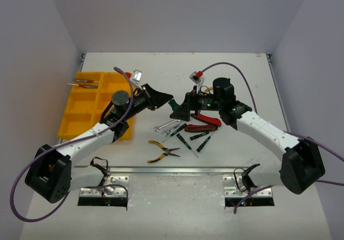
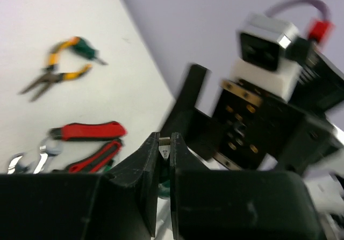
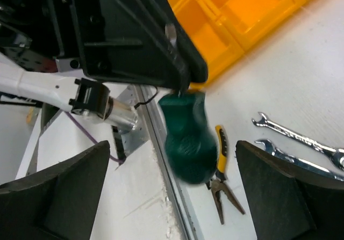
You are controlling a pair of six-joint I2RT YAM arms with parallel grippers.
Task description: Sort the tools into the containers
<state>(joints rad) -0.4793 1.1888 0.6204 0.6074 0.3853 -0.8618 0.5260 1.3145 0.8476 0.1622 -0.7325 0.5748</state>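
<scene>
**A:** Where is the green screwdriver point(image 3: 185, 127)?

**B:** In the air over the middle of the bench. Your left gripper point(image 2: 164, 143) has its jaws closed on the metal end. Your right gripper point(image 3: 173, 144) is wide open, with 1 finger on each side of the handle.

**A:** What makes this step go well?

**B:** Draw the right arm straight back. Then carry the screwdriver gently to the yellow tray point(image 1: 80, 114) at the bench's left edge, because the hold looks thin.

A white surface point(image 1: 226, 73) sits inside a three-sided enclosure. The back wall point(image 1: 177, 14), left wall point(image 1: 32, 63) and right wall point(image 1: 317, 52) are plain and pale grey, perhaps faintly lilac. A metal rail point(image 1: 177, 169) runs across the surface near its front edge. The light is even and the shadows are soft.
</scene>
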